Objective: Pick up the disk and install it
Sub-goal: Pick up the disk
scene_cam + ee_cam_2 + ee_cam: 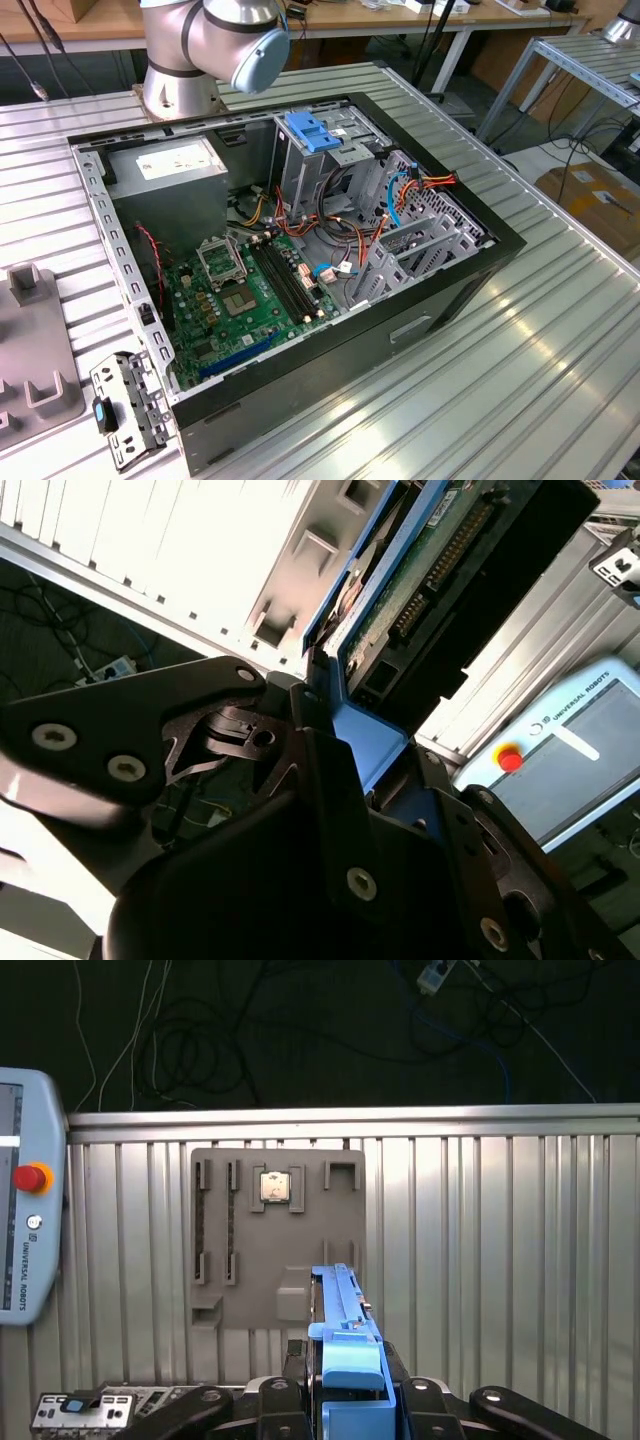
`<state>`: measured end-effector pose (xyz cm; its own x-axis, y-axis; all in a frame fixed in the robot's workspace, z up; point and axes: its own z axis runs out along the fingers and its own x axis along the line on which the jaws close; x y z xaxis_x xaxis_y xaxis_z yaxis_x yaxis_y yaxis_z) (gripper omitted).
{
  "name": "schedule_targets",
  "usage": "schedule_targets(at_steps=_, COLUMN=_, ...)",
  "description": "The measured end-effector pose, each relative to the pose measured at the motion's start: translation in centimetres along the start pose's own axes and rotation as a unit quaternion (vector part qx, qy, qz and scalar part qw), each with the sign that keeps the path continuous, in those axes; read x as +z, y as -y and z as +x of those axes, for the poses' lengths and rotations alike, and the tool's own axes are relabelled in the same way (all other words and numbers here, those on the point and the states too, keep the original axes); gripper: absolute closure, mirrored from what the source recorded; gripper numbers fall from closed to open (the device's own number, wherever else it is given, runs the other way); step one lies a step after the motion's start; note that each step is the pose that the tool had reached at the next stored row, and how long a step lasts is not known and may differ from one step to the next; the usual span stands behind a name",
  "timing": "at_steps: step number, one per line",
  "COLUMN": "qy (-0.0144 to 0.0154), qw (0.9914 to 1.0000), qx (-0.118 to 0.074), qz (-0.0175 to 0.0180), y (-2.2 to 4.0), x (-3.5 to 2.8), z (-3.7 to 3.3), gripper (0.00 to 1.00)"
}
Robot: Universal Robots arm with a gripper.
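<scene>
Presently the black claw [347, 1390] is clamped on the silver-grey, blue-railed metal disk [340, 1310] over the ribbed counter [500, 1220]; any tilt could jam it in the grey drive cage [298, 175], one o'clock from the green motherboard [250, 290].

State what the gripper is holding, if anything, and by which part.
The gripper holds the disk by its blue plastic rail, at one end.
</scene>
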<state>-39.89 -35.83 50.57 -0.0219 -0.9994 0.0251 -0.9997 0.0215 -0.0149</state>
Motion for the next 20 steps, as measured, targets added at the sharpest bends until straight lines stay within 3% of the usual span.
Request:
schedule_targets(at_steps=3, qy=0.0, qw=1.0, qx=0.0, qz=0.0, y=0.43, x=0.01, z=0.01, gripper=0.63)
schedule_targets(at_steps=8, qy=0.0, qw=1.0, qx=0.0, qz=0.0, y=0.53, x=0.06, z=0.74, gripper=0.63)
schedule_targets(at_steps=10, qy=0.0, qw=1.0, qx=0.0, qz=0.0, y=1.26, x=0.07, z=0.88, gripper=0.63)
schedule_targets(at_steps=20, qy=0.0, qw=1.0, qx=0.0, qz=0.0, y=2.94, x=0.09, z=0.84, gripper=0.63)
